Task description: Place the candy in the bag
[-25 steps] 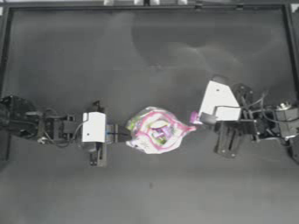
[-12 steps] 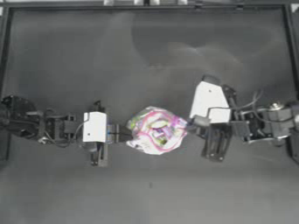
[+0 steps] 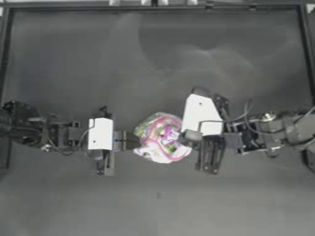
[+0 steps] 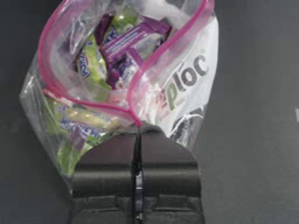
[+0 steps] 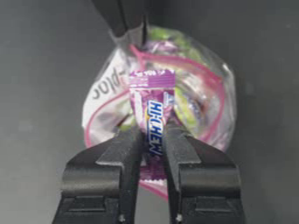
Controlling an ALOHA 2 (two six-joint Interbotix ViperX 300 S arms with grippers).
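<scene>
My left gripper (image 4: 138,131) is pinched tight on the bag's (image 3: 161,138) pink seal strip (image 4: 96,105), holding the mouth open near table centre, toward 6 o'clock. My right gripper (image 5: 153,135) is clamped on the candy (image 5: 153,118), a purple Hi-Chew stick standing upright between the jaws. Candy sits over the bag's open mouth in the top view; can't tell if it has crossed the rim. Other wrapped sweets (image 4: 125,46) lie inside the bag.

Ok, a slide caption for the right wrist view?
Right gripper holds a candy before the open bag, pinched by the left gripper.
</scene>
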